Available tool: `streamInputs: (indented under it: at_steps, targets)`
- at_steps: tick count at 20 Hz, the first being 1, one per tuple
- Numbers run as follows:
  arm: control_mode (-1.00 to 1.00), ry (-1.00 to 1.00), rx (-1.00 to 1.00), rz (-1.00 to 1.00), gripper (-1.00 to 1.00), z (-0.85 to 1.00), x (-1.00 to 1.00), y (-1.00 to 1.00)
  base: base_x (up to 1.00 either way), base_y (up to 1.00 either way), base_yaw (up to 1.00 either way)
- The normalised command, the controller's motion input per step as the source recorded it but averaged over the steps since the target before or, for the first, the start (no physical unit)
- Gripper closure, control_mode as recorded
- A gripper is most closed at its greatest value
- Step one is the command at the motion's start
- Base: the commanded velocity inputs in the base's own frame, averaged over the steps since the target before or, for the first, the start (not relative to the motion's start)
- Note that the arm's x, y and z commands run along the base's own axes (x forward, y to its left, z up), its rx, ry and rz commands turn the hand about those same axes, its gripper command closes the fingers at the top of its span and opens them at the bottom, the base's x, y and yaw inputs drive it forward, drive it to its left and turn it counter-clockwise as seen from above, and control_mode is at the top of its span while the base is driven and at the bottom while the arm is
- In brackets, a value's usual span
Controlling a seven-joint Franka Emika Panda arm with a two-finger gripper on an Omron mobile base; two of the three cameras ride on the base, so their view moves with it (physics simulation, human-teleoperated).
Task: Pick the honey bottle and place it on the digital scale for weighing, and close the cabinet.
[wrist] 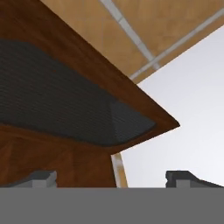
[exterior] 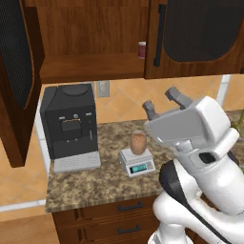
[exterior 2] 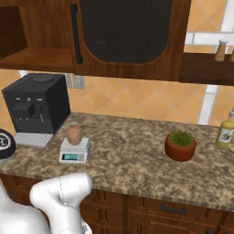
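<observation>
While the honey bottle [exterior: 137, 143] already sits on the digital scale [exterior: 137, 163], the cabinet [exterior: 190, 38] keeps its left door [exterior: 16, 81] swung wide. The gripper [exterior: 163, 102], raised, spread wide and empty, could clip the right door or bottle when swinging left.

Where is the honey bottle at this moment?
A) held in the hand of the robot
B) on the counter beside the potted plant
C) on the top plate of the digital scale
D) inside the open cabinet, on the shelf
C: the honey bottle stands upright on the digital scale, while the hand is open away from it, holding nothing.
</observation>
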Motion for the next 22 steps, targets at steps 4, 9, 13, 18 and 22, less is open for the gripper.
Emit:
streamInputs:
  at_steps: [4, 9, 13, 18, 22]
  targets:
    - [-1.00, 0.00, -0.02, 0.00, -1.00, -0.13, -0.81, 1.00, 0.00, 0.00, 0.00]
    - [-1.00, 0.00, -0.01, -0.06, -1.00, -0.22, -0.63, 1.00, 0.00, 0.00, 0.00]
    - [-1.00, -0.08, -0.01, -0.05, -1.00, -0.21, -0.30, 1.00, 0.00, 0.00, 0.00]
    - [-1.00, -0.10, 0.00, -0.02, -1.00, -0.21, 0.00, 1.00, 0.00, 0.00, 0.00]
    - [-1.00, -0.07, 0.00, -0.04, -1.00, -0.06, 0.14, 1.00, 0.00, 0.00, 0.00]
